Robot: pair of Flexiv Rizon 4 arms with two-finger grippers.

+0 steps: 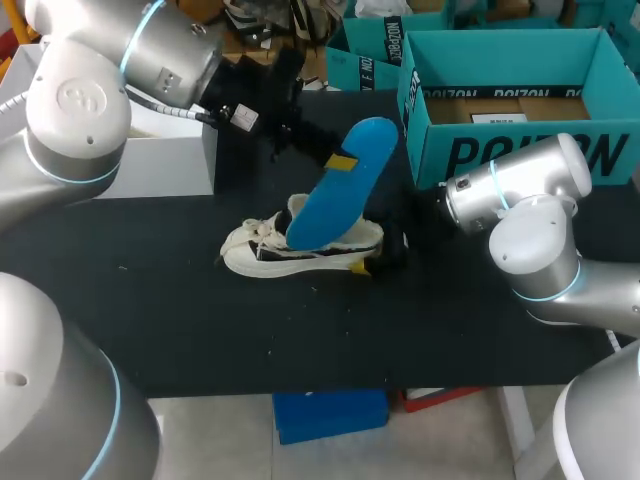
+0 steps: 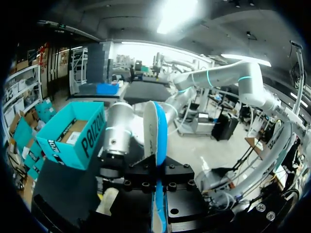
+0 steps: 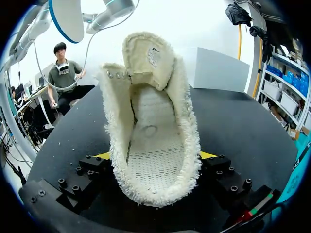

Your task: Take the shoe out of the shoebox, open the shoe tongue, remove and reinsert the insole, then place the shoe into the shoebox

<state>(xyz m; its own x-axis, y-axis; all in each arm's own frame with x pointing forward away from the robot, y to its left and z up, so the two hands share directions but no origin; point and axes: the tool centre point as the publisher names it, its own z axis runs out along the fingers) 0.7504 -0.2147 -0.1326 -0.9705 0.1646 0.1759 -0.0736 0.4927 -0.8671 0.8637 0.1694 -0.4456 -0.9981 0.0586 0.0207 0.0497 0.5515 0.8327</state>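
While the left fingers [image 2: 141,177] clench the blue foam insole [image 1: 345,185] edge-on between them, the right fingers [image 3: 104,156] grasp the cream fleece-lined shoe [image 1: 300,250] on the black table [image 1: 200,320]. Removal looks done; reinsertion next calls for steering the insole's lower end into the shoe's open mouth.
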